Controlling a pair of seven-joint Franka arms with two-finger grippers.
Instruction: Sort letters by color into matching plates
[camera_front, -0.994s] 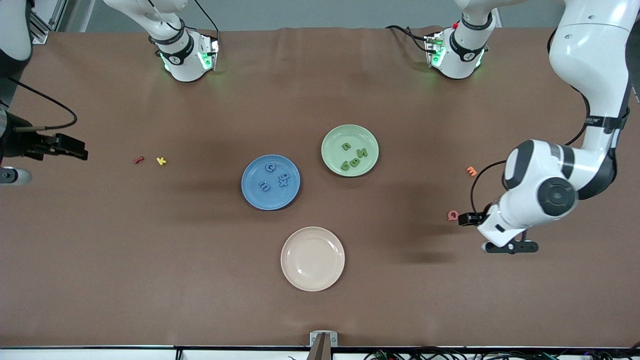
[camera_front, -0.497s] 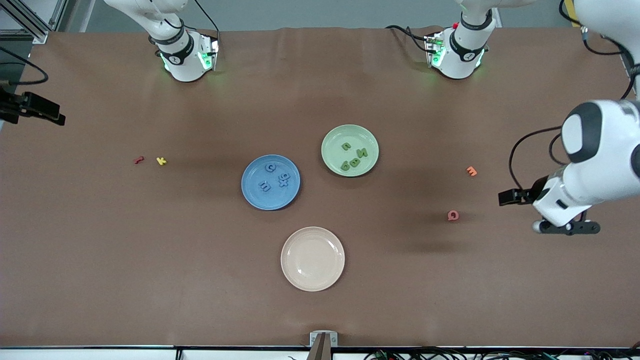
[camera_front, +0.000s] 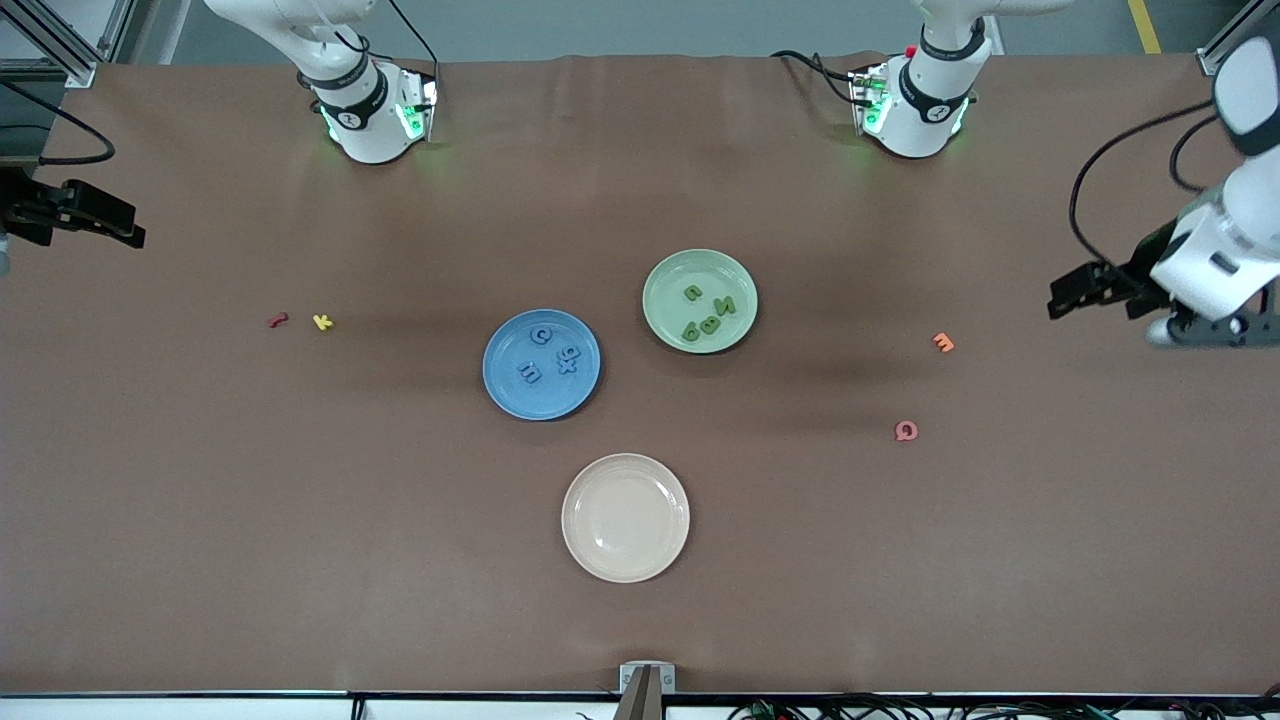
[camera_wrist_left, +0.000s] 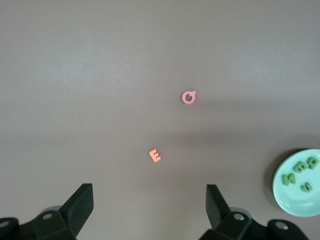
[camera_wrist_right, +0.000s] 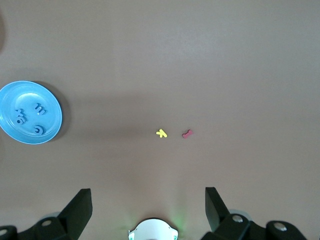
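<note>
The blue plate (camera_front: 541, 364) near the table's middle holds several blue letters (camera_front: 566, 358). It also shows in the right wrist view as the blue plate (camera_wrist_right: 30, 112). Beside it, farther from the front camera, the pale green plate (camera_front: 700, 300) holds several green letters (camera_front: 709, 318). The left wrist view catches this green plate (camera_wrist_left: 299, 183) at its border. My left gripper (camera_front: 1062, 298) hangs open and empty over bare table at the left arm's end; the left gripper (camera_wrist_left: 150, 205) shows wide jaws. My right gripper (camera_front: 125, 228), also open and empty, is over the table's edge at the right arm's end; the right gripper (camera_wrist_right: 148, 207) holds nothing.
An empty cream plate (camera_front: 625, 517) lies nearer the front camera. An orange letter (camera_front: 943, 342) and a pink letter (camera_front: 905, 431) lie toward the left arm's end. A yellow letter (camera_front: 322, 321) and a red letter (camera_front: 278, 320) lie toward the right arm's end.
The left arm has lifted away from the pink letter and drawn back toward its end of the table. The right gripper has pulled back toward its table edge. Plates and letters have not moved.
</note>
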